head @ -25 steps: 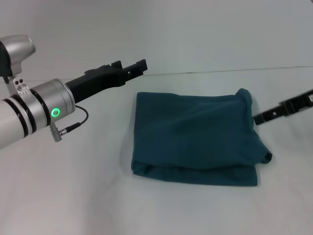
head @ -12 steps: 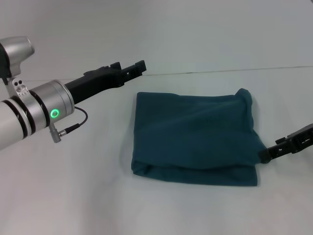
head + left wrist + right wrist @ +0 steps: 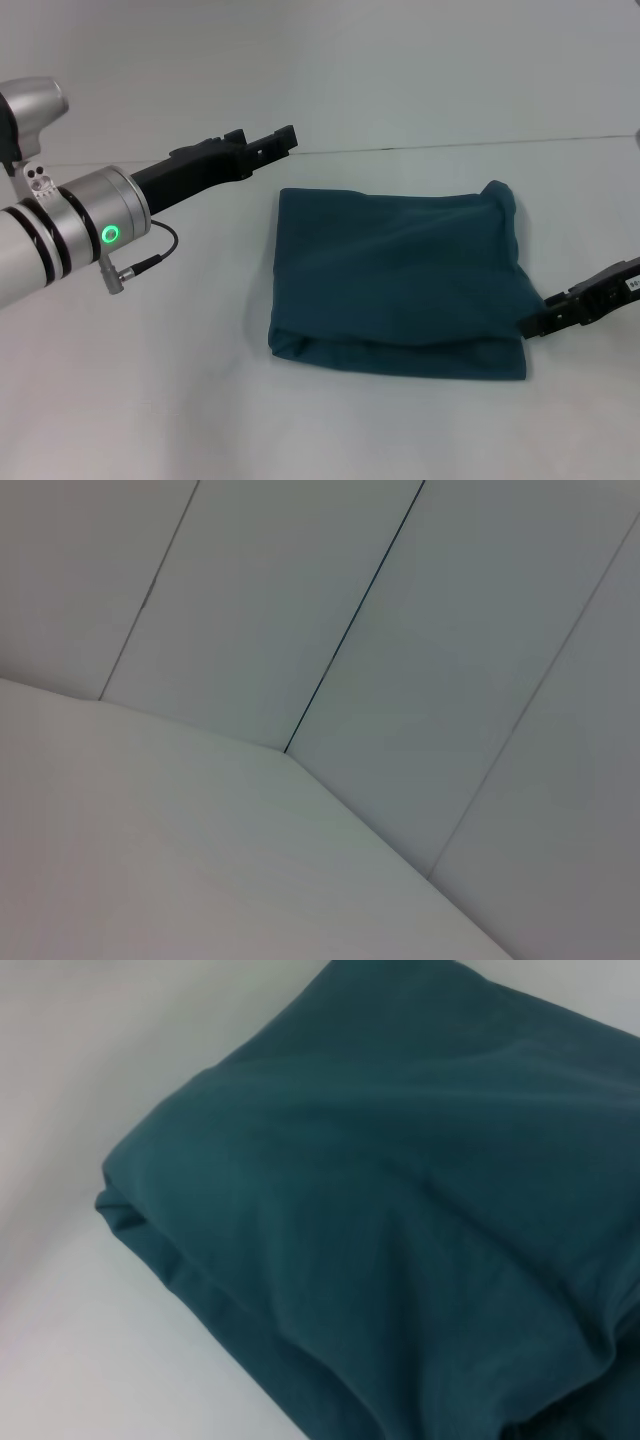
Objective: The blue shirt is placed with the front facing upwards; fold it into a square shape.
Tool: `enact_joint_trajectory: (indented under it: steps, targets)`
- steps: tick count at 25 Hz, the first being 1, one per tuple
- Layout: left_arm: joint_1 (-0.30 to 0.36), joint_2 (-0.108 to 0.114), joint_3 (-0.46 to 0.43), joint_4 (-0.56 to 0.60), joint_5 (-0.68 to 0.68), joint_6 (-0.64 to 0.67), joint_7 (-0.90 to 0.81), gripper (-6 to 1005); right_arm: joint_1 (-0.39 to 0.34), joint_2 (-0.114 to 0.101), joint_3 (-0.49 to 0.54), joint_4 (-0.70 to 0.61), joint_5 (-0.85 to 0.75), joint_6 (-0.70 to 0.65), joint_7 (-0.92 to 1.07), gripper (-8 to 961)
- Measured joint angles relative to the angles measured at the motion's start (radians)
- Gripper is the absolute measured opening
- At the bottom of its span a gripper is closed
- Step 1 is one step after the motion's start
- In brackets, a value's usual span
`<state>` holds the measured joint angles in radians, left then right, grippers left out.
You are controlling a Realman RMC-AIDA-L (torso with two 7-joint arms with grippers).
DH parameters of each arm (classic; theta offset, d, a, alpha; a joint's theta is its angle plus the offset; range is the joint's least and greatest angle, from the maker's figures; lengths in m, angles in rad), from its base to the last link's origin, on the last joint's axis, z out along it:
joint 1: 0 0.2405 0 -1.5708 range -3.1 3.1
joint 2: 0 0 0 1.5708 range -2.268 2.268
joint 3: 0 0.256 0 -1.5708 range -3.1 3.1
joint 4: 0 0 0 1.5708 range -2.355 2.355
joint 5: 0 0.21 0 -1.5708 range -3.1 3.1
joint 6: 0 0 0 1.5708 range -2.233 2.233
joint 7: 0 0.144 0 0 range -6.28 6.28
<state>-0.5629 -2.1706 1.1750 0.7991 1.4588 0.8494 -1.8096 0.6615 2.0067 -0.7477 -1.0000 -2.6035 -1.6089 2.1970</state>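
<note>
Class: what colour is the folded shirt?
Plain dark teal-blue; the shirt shows best in the head view.

This is looking like a robot test lab or staged recording bay rather than a home. A plain white counter (image 3: 150,400) is filling the whole near scene, bare of household clutter. Behind it, smooth pale wall panels (image 3: 450,630) are rising at the far edge, divided by thin dark seams (image 3: 355,620). Flat, even lighting is falling on everything, giving only soft shadows.
</note>
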Motion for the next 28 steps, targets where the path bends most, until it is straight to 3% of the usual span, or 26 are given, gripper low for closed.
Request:
enact_joint_trajectory:
  steps: [10,12,28]
  targets:
    - [0.0,0.0,-0.002,0.0,0.0,0.011,-0.001,861,0.017,0.004,-0.014,0.063,-0.031,0.062,0.011,698]
    - [0.0,0.0,-0.006,0.0,0.0,0.012,-0.001,861,0.02,0.005,-0.014,0.067,-0.039,0.066,0.014,495]
    - [-0.003,0.0,-0.007,0.0,0.0,0.013,0.001,861,0.024,0.006,-0.013,0.07,-0.046,0.087,0.02,415]
